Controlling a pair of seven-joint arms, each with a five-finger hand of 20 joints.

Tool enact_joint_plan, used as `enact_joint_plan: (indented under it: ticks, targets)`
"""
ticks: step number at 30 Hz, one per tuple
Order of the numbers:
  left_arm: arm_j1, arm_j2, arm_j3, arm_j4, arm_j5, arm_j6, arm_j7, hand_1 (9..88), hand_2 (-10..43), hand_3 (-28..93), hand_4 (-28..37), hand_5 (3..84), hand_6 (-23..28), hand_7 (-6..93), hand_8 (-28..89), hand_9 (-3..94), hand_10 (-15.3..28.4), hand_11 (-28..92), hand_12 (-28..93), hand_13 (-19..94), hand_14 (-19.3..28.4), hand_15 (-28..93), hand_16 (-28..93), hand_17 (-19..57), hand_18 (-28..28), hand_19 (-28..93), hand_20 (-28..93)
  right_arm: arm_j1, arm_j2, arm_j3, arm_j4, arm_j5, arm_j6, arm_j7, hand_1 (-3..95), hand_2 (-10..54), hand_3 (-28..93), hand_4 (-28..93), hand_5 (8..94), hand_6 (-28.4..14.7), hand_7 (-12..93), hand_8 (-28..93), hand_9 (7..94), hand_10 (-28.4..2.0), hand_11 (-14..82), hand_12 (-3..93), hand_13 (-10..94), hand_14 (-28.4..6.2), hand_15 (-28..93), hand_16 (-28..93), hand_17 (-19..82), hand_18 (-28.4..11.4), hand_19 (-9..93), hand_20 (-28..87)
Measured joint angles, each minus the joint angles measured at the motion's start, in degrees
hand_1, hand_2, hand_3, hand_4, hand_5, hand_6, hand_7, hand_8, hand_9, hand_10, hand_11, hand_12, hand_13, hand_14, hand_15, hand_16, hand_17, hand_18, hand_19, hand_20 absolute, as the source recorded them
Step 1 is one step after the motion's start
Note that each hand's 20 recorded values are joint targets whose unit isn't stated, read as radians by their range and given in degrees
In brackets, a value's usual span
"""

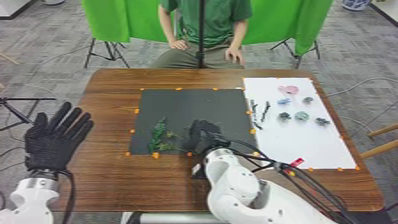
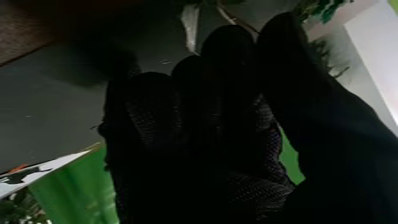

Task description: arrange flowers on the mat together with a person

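My right hand [image 1: 204, 136] is over the lower right part of the black mat [image 1: 187, 107], to the right of a leafy green stem [image 1: 158, 134] and small yellow-green sprigs [image 1: 167, 146] lying there. In the right wrist view this hand [image 2: 200, 125] has its fingers curled closed; a pale stem [image 2: 190, 25] and green leaves [image 2: 324, 10] lie beyond the fingertips. On the white mat [image 1: 306, 150] are a pink flower [image 1: 289, 90], a blue flower [image 1: 284, 101], several grey-green ones [image 1: 302, 116] and dark twigs [image 1: 265, 111]. My left hand [image 1: 58, 137] is open, palm flat, left of the table.
The brown wooden table [image 1: 107, 177] surrounds both mats. Small orange markers [image 1: 155, 155] line the edges of the mats. Black cables [image 1: 306, 180] run along my right forearm. A green cloth [image 1: 275, 20] hangs behind the table's far side.
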Motion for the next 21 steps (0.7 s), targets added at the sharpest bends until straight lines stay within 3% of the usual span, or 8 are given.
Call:
enact_joint_plan:
  ticks: [5,9,16,21]
  targets:
    - [0.0,-0.05,0.01,-0.06,-0.01,0.05,-0.50,28.3,10.4,70,-28.3,45.1,6.8,10.3,-9,40.6,14.5,16,8,29,16.1,31,-7,-3.4,12.7,28,12,-0.7,-0.9,2.3,-1.4,2.9,-5.0,0.3,46.2,-8.1,65,-18,79.2,-3.6,40,19,69.6,-19.3,56.6,37.8,62,-19.6,75,29,23,-25.8,71,27]
    - [0.2,-0.11,-0.01,-0.06,-0.43,0.11,-0.81,28.2,10.6,71,-28.3,45.1,6.8,10.4,-9,40.7,14.6,16,8,29,16.1,31,-7,-3.4,12.7,28,12,-1.6,-1.2,3.7,-3.1,8.5,-4.8,0.1,43.8,-5.8,65,-18,78.8,-4.1,36,15,68.5,-19.9,53.9,36.1,61,-19.4,73,28,22,-25.7,70,26]
    - [0.2,-0.05,0.16,-0.04,-1.01,0.11,-0.92,28.1,10.8,71,-28.3,45.2,6.8,10.6,-9,40.7,14.9,17,8,29,16.2,32,-7,-3.4,12.8,28,12,-3.0,-1.7,4.4,-4.5,10.5,-4.5,0.2,41.0,-5.1,66,-18,74.9,-4.8,37,13,65.9,-20.3,53.0,34.9,60,-19.3,73,27,21,-25.7,70,25]
    - [0.7,-0.10,-0.01,-0.06,-1.19,0.13,-0.91,28.0,10.8,71,-28.3,45.2,6.9,10.5,-9,40.7,14.9,17,9,29,16.2,32,-7,-3.4,12.8,28,12,-4.9,-0.6,5.1,-6.3,10.8,-1.5,-0.5,37.9,-4.2,67,-18,72.7,-5.3,40,0,64.6,-20.5,51.7,32.8,59,-19.3,71,24,20,-25.3,69,24]
